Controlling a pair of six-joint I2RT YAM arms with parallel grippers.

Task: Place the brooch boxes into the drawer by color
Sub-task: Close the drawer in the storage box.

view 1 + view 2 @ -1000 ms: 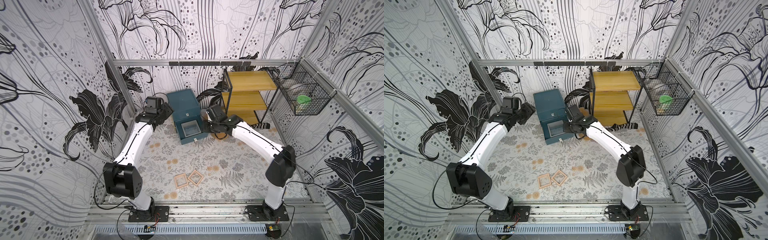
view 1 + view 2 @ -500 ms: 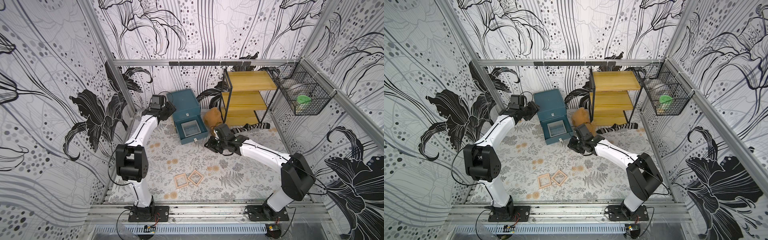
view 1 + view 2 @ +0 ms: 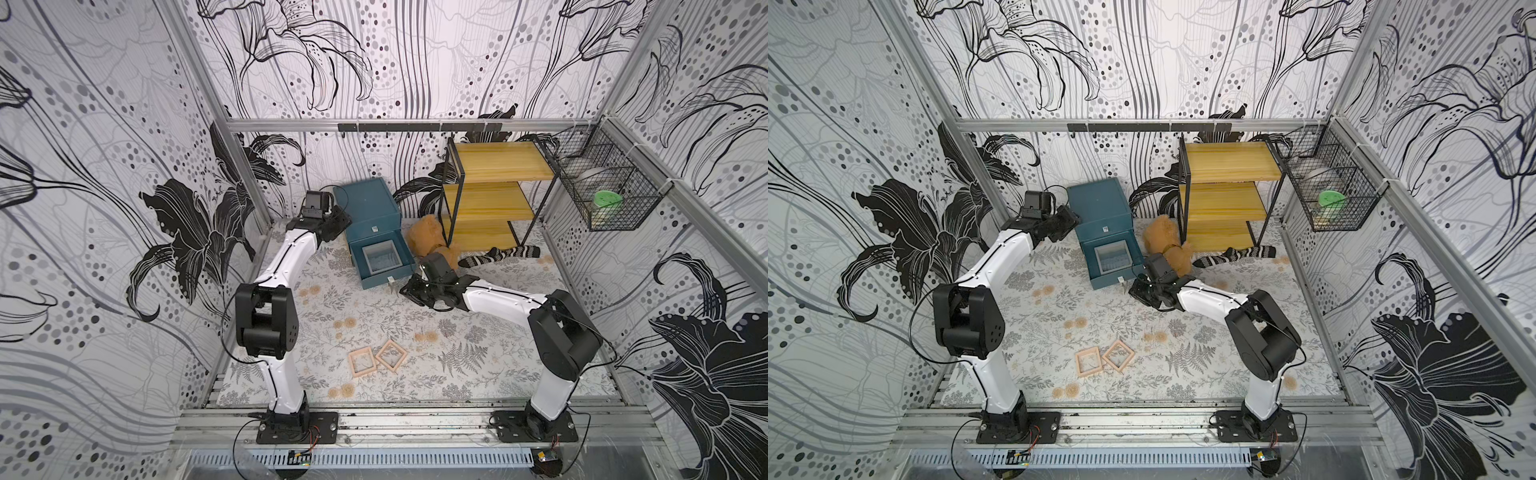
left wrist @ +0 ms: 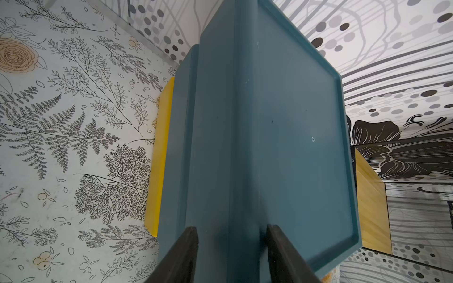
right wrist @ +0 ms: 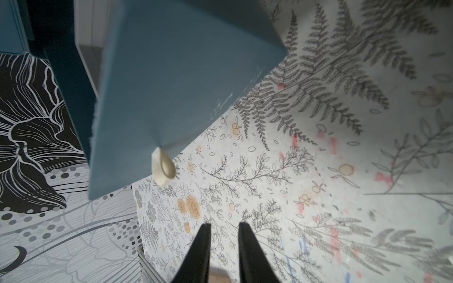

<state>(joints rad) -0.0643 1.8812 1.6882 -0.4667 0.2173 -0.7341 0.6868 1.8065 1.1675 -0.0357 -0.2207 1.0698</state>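
Left wrist view: the left gripper [image 4: 231,230] has its jaws either side of the chest's [image 4: 282,122] top edge. I can't tell if they're actually biting or just straddling it. Right wrist view: the right gripper [image 5: 224,225] shows a slim gap between the jaws with nothing in it, and it sits just short of the knob [image 5: 163,169] on the open drawer [image 5: 159,85].

In both top views the chest sits at 12 o'clock on the mat [image 3: 478,332], a bit skewed. The drawer is pulled out toward 6 o'clock with something grey inside. That's probably the grey boxes, but it's too small to swear to. A pale box [image 3: 363,362] and its twin [image 3: 391,354] lie touching at 6 o'clock on the mat, well apart from the chest. Something yellow and box-like shows along the chest's side in the left wrist view.

My read is that left braces the chest while right works the drawer, and shutting it looks like the job.

Tips:
- Get the left clamp firm before anything else. The chest looks light and will likely twist if shoved.
- Push flat on the drawer front beside the knob, not on the knob itself.
- Follow the drawer's own line, since the chest is skewed.
- Go slow so the contents don't hop.
- Mind the teddy [image 3: 428,241] at 1 o'clock from the right gripper.
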